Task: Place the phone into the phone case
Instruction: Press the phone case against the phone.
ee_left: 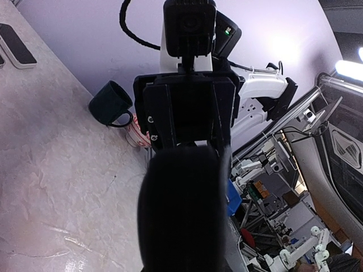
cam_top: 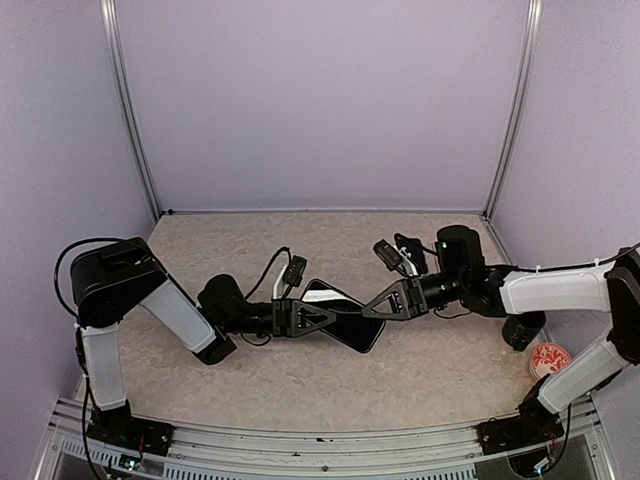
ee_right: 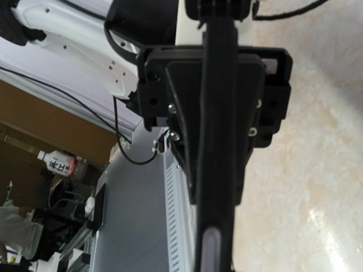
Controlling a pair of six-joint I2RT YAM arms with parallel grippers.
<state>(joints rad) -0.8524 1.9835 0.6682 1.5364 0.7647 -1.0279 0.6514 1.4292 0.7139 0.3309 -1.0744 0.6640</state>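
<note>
A black phone is held flat well above the table's middle, between both grippers. My left gripper is shut on its left end and my right gripper is part open at its right end. A pale grey strip shows at the phone's far left edge; I cannot tell what it is. In the left wrist view the phone's dark face hides my fingers. In the right wrist view the phone shows edge-on, with a greyish oblong button low on its edge.
Two other small dark devices lie near the back, right of centre. A dark mug and a red-and-white patterned disc sit at the right edge; the mug also shows in the left wrist view. Walls enclose three sides.
</note>
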